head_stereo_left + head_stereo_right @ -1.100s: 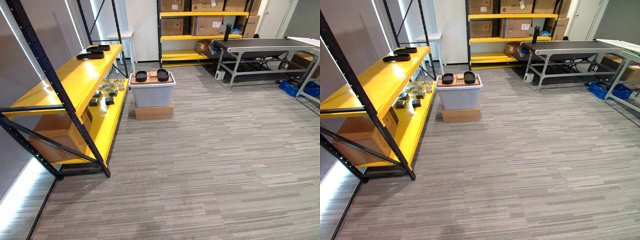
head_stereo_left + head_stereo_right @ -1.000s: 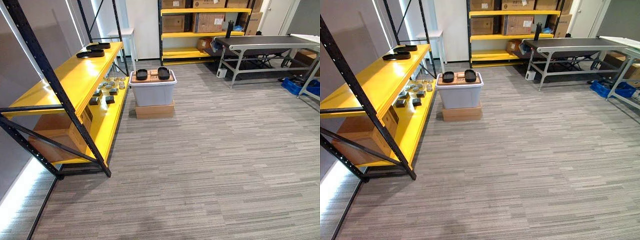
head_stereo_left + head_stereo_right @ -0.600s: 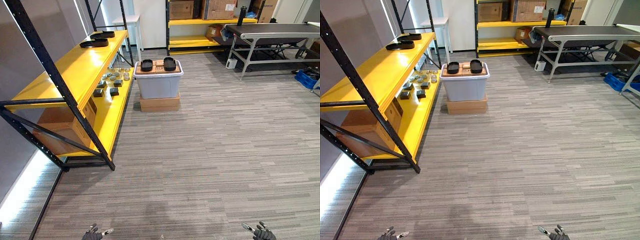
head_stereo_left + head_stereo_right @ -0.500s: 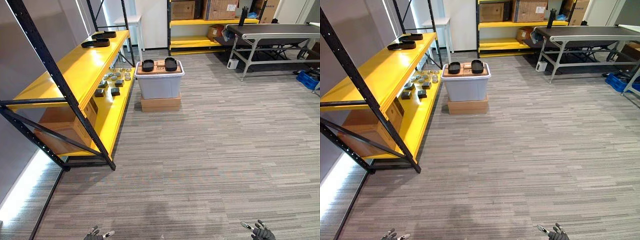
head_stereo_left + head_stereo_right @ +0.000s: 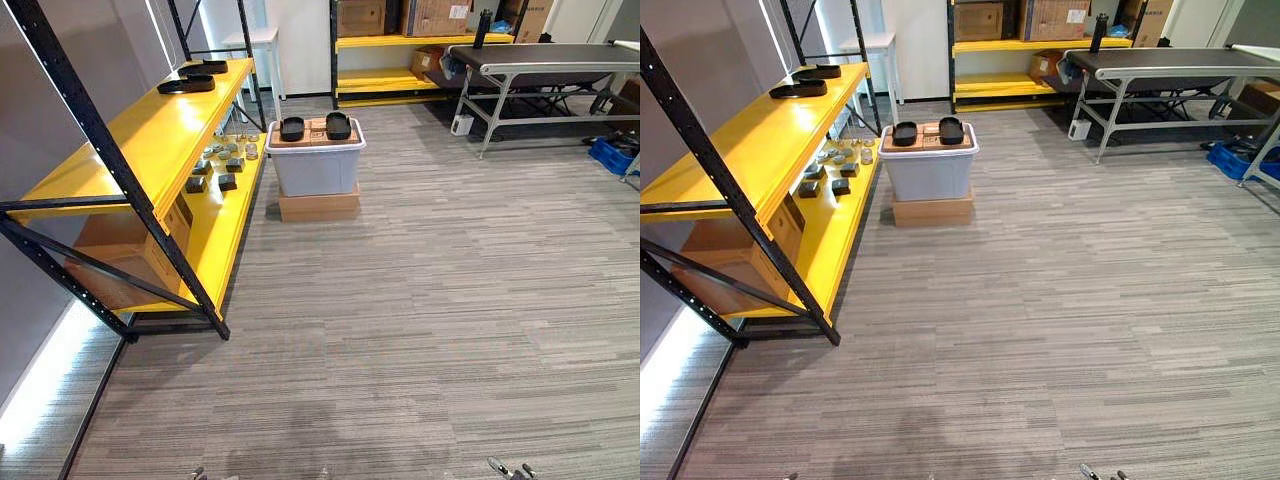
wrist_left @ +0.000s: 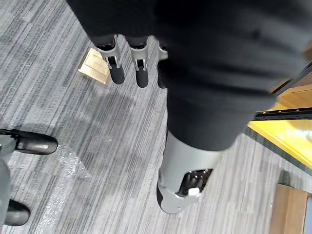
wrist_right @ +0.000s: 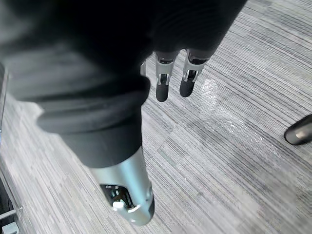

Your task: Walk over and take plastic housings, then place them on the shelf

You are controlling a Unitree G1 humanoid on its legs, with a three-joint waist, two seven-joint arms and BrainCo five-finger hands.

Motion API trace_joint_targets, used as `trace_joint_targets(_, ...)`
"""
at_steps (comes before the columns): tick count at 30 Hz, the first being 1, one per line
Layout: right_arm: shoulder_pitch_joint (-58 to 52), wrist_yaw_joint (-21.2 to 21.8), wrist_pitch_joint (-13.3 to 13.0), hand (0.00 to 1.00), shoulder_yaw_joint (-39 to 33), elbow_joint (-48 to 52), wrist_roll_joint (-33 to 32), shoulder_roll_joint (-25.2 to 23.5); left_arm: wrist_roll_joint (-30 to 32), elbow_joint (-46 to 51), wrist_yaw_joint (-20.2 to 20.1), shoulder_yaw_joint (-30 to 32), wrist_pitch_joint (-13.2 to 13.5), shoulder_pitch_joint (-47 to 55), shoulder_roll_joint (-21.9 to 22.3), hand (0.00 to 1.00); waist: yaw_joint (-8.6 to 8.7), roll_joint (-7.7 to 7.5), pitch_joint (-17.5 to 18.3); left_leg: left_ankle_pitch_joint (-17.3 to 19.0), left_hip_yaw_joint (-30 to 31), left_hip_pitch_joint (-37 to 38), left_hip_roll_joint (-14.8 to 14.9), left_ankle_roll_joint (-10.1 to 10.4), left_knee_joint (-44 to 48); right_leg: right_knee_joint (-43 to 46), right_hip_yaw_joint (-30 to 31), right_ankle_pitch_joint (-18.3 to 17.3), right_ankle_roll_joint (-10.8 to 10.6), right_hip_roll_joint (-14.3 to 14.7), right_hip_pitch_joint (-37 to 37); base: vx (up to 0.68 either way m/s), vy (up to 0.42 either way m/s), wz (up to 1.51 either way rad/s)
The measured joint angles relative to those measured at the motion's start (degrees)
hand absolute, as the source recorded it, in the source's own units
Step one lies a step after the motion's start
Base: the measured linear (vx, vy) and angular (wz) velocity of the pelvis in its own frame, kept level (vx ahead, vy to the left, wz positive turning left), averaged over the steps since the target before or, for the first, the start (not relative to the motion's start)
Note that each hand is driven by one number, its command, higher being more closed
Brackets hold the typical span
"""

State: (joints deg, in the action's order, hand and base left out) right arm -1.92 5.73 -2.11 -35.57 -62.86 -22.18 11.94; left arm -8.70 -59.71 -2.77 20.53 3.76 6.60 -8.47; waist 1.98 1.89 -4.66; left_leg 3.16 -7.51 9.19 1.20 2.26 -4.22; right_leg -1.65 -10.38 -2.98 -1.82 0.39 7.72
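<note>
Housings [image 5: 292, 128] are seen on the bin [image 5: 315, 172], at its lid's far edge, two more at the yellow shelf's [image 5: 140, 150] far end. Left hand [image 6: 140, 68] and right hand [image 7: 162, 84] are held straight-fingered, empty.

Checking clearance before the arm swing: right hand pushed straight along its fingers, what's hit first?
Carpet floor. The right hand hangs with straight fingers pointing down at it, nothing between; depth of the gap unclear.

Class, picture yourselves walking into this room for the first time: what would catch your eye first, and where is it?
The long yellow shelf along the left wall stands out first. Beside its far half, a grey bin on a cardboard box carries two black housings on its lid; two more lie at the shelf's far end.
</note>
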Motion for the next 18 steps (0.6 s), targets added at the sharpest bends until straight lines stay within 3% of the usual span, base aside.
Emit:
trace_joint_targets(4, 0.8, 0.0, 0.0, 0.00, -0.3, -1.1, 0.1, -0.6, 0.0, 0.0, 0.0, -1.9, 0.0, 0.0, 0.0, 0.00, -0.16, -0.38, -0.8, 0.4, 0.0, -1.2, -0.6, 0.0, 0.7, 0.0, -0.6, -0.3, 0.0, -0.8, -0.6, -0.01, 0.009, 0.07)
trace_joint_targets(5, 1.6, -0.1, 0.0, 0.00, -0.4, -1.2, 0.3, -0.6, -0.1, 0.0, 0.0, -2.6, 0.0, -0.5, 0.2, 0.00, 0.06, -0.29, -1.7, 2.0, -0.3, -2.7, -0.9, -0.6, 3.2, 2.4, -1.3, -1.8, -0.6, -1.6, -2.0, -0.02, 0.061, 0.17)
trace_joint_targets(7, 2.2, -0.1, 0.1, 0.00, -0.4, -1.3, 1.0, -0.7, -0.1, 0.1, 0.0, -4.2, 0.1, -0.9, 0.2, 0.00, -0.07, -0.35, -2.9, 5.4, -1.5, -4.4, -1.0, -1.9, 8.3, 10.8, -1.9, -6.8, -4.0, -3.5, -5.2, 0.00, 0.089, 0.22)
trace_joint_targets(8, 2.1, -0.1, 0.1, 0.00, -0.4, -1.3, 1.3, -0.7, -0.1, 0.1, 0.0, -5.4, 0.0, -0.9, 0.3, 0.00, 0.03, -0.13, -3.4, 7.5, -2.2, -4.9, -0.8, -3.1, 10.7, 17.9, -2.8, -9.3, -7.3, -5.2, -6.9, 0.03, 0.136, 0.20)
trace_joint_targets(9, 2.0, 0.0, 0.1, 0.00, -0.2, -1.4, 2.3, -0.7, -0.1, 0.1, 0.0, -6.5, 0.0, -0.5, 0.4, 0.00, -0.14, 0.10, -3.6, 9.2, -2.0, -4.6, -0.9, -4.0, 11.9, 27.7, -3.5, -9.8, -7.8, -6.8, -11.0, 0.04, 0.154, 0.16)
trace_joint_targets(10, 2.2, 0.0, 0.2, 0.00, -0.1, -1.4, 2.3, -1.0, -0.1, 0.1, 0.0, -6.6, 0.0, -0.4, 0.3, 0.00, -0.13, 0.20, -3.7, 9.8, -1.8, -4.6, -0.9, -4.1, 12.4, 33.2, -3.7, -9.5, -7.4, -7.9, -13.4, 0.07, 0.176, 0.09)
trace_joint_targets(11, 2.2, 0.0, 0.2, 0.00, 0.1, -1.3, 2.3, -1.6, 0.0, 0.1, 0.1, -7.1, 0.0, -0.5, 0.0, 0.00, -0.15, 0.35, -4.4, 10.8, -1.5, -3.4, -1.0, -4.3, 12.7, 43.5, -4.4, -8.4, -5.4, -10.1, -18.0, 0.10, 0.132, 0.12)
trace_joint_targets(12, 2.0, 0.0, 0.4, 0.00, 0.3, -1.6, 2.3, -2.1, 0.0, 0.1, 0.1, -8.3, -0.1, -0.5, -0.4, 0.00, -0.13, 0.08, -5.2, 11.5, -1.1, -1.2, -1.0, -4.8, 12.3, 50.2, -5.1, -9.6, -5.2, -11.6, -20.4, 0.25, 0.153, 0.18)
trace_joint_targets(13, 1.9, 0.0, 0.5, 0.00, 0.3, -2.0, 2.3, -2.6, 0.0, 0.1, 0.1, -8.6, -0.2, -0.7, -0.7, 0.00, 0.19, 0.47, -6.0, 12.0, -0.4, 0.8, -0.6, -4.6, 11.9, 51.2, -5.8, -11.3, -5.2, -12.1, -21.5, 0.26, 0.091, 0.14)
trace_joint_targets(16, 1.8, 0.0, 0.9, 0.00, 2.1, -2.0, 2.5, -4.0, 0.1, 0.1, 0.2, -8.6, -0.1, -2.5, -1.2, 0.00, 0.82, 0.81, -6.1, 13.0, -0.1, 3.9, 1.6, -3.9, 9.4, 44.0, -7.9, -12.2, -4.7, -9.7, -25.6, 0.36, -0.002, 0.12)
trace_joint_targets(18, 2.2, 0.0, 0.9, 0.00, 2.9, -2.0, 2.5, -4.5, 1.3, 0.1, 0.4, -8.6, -0.1, -5.2, -1.3, 0.00, 1.97, 2.23, -6.7, 13.0, 0.2, 5.8, 5.3, -3.1, 6.4, 33.0, -8.9, -9.9, -2.1, -5.1, -29.6, 0.45, -0.110, 0.31)
